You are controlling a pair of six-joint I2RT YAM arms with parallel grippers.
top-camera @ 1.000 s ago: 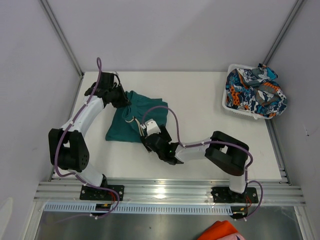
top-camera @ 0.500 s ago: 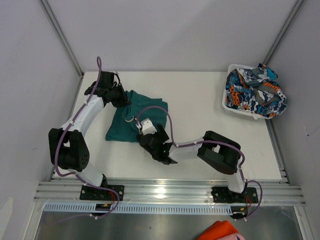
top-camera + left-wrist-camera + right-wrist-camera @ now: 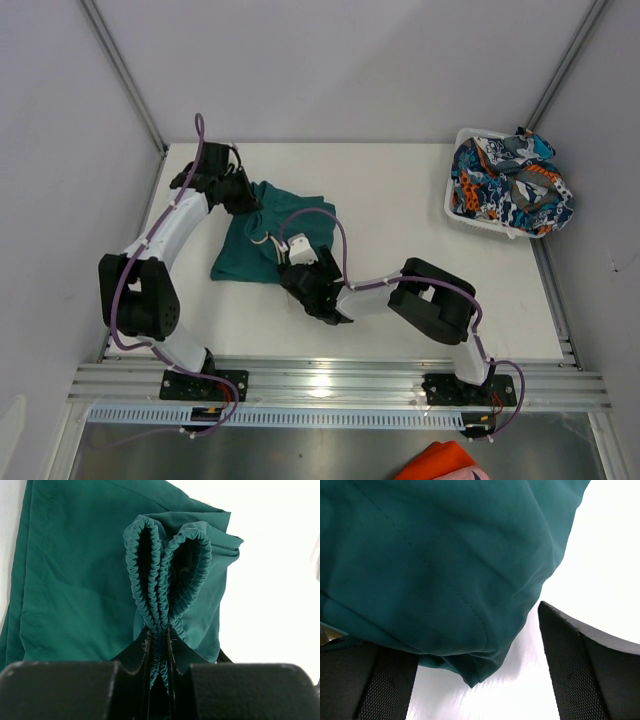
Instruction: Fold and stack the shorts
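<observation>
Teal shorts (image 3: 268, 238) spread on table (image 3: 400, 230), left of centre. Waistband bunched at far-left corner, lifted in two loops.
Left gripper (image 3: 159, 641) nearly closed, pinching gathered waistband.
Right gripper (image 3: 475, 677) wide apart, straddling near hem corner. Cloth lies between fingers (image 3: 575, 660), not clamped.
Print shorts (image 3: 510, 185) heaped in basket (image 3: 450, 208), far right, well apart from arms.
Versus a second ago: right arm swung left, elbow nearer centre, jaws spread wider. Left grip unchanged. Teal shorts barely shifted.
</observation>
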